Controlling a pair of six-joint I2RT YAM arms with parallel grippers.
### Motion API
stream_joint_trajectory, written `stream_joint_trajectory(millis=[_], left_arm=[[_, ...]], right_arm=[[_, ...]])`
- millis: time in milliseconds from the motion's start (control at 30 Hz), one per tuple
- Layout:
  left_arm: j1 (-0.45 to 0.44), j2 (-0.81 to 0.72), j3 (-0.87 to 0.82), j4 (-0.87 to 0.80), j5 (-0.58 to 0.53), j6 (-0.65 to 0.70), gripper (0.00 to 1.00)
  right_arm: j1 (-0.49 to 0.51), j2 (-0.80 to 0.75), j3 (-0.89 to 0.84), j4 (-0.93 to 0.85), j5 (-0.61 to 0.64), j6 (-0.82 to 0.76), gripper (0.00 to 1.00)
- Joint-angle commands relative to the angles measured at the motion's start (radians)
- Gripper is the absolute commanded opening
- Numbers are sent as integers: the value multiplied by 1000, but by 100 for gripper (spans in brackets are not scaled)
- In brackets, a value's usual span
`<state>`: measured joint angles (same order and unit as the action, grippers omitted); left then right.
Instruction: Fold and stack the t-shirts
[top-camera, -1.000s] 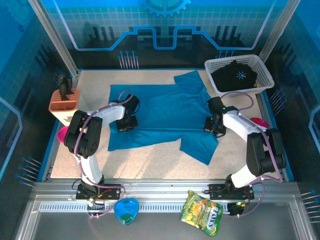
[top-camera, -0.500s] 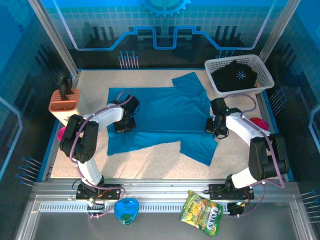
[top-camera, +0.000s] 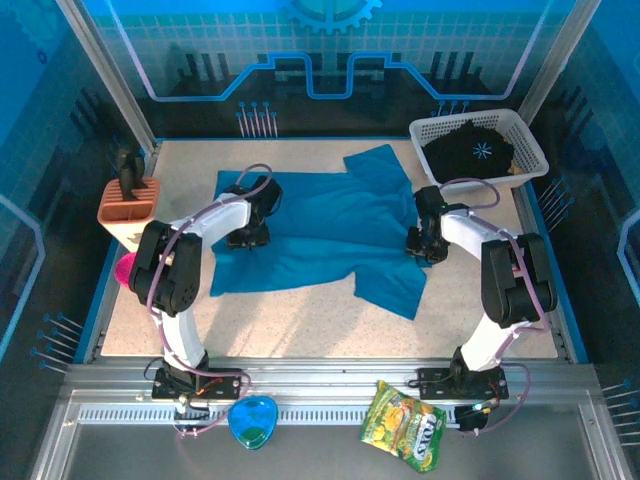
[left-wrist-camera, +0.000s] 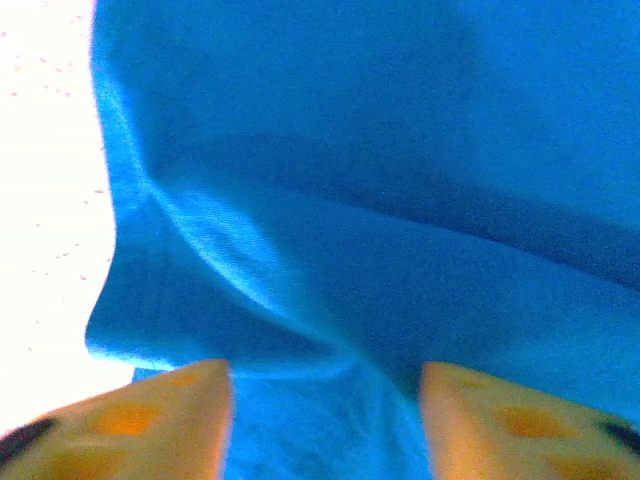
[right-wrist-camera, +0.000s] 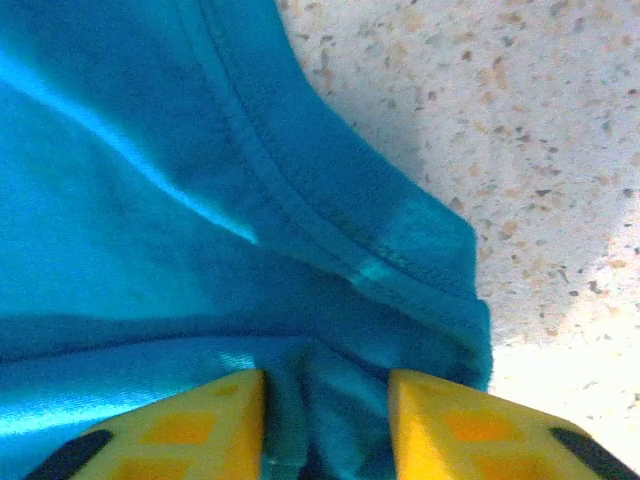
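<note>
left claw (left-wrist-camera: 325, 385) and right claw (right-wrist-camera: 325, 395) have just parted, dropping the teal t-shirt (top-camera: 330, 215) flat left of the basket (top-camera: 530, 142); folding can likely start.

From the top camera, the housings of the left end effector (top-camera: 247, 237) and right end effector (top-camera: 422, 247) cover their own fingertips over the teal t-shirt (top-camera: 330, 215). The left wrist picture is soft, and its fingers (left-wrist-camera: 150, 420) are cropped at the bottom edge. The black t-shirt (top-camera: 465, 152) lies bunched in the basket (top-camera: 528, 150), so I can't make out its outline.
</note>
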<state>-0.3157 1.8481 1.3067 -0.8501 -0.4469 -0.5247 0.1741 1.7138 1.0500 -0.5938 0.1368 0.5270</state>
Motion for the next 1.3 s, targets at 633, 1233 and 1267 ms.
stream_joint_trajectory(millis=[633,1233,1267], left_arm=[[68,437,639,-159,41,91,67],[-23,335,275,-24,261,16,61],[-31,324,252,-12,271,9,61]], right_arm=[[74,488,757,-169,14,-191,41],[51,479,559,-212,56,-189,17],[47,465,539,-209,55,-188,17]])
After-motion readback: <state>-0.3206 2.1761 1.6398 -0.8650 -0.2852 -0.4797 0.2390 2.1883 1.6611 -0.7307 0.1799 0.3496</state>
